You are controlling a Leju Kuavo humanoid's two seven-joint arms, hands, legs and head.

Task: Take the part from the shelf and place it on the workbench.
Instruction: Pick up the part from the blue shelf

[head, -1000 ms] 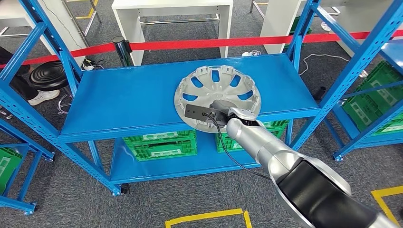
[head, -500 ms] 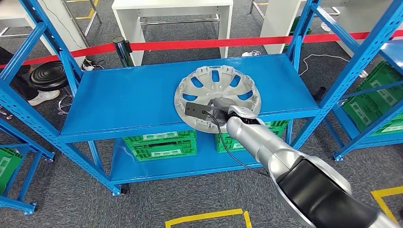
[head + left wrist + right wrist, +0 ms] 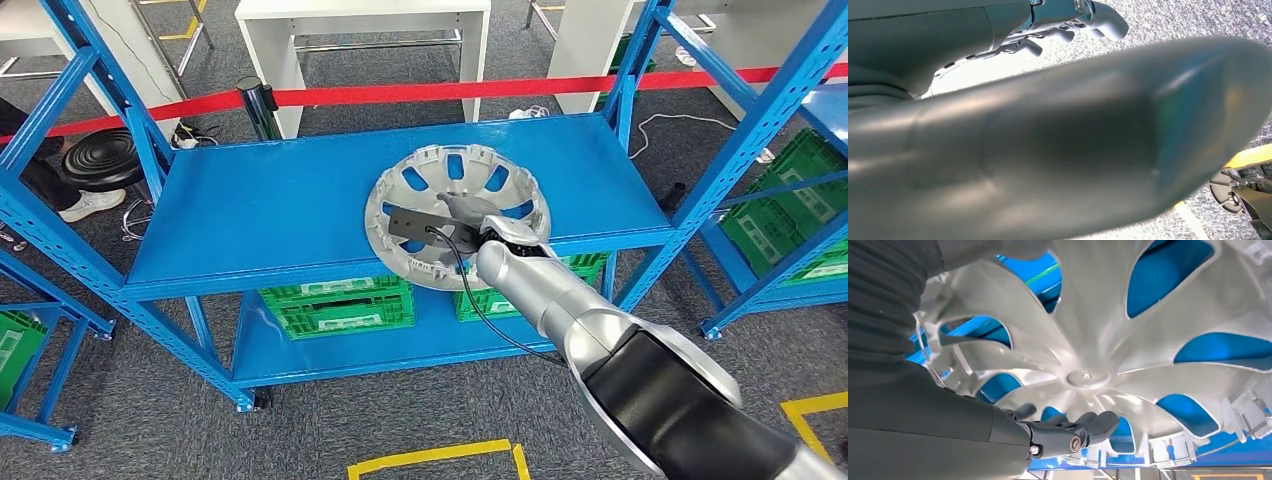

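The part is a silver hubcap [image 3: 425, 268], lying inner side up on the top board of the blue shelf [image 3: 270, 210]. It is tilted, and its near rim hangs past the shelf's front edge. My right hand [image 3: 478, 226] is open over its near side, the silver arm reaching in from the lower right. In the right wrist view the hubcap [image 3: 1088, 375] sits close, with the dark fingers [image 3: 1073, 436] stretched out over its spokes. My left hand [image 3: 1073, 20] hangs over the carpet, fingers loosely apart with nothing in them.
Green crates [image 3: 335, 305] sit on the shelf's lower board. A red barrier tape [image 3: 400, 93] runs behind the shelf, with a white table [image 3: 360, 20] beyond. Another blue rack holding green crates [image 3: 790, 200] stands at right. A black stool [image 3: 100, 160] is at left.
The hubcap has shifted slightly toward the front, and its near rim now sticks out a little further over the shelf's front edge. My right hand rose slightly.
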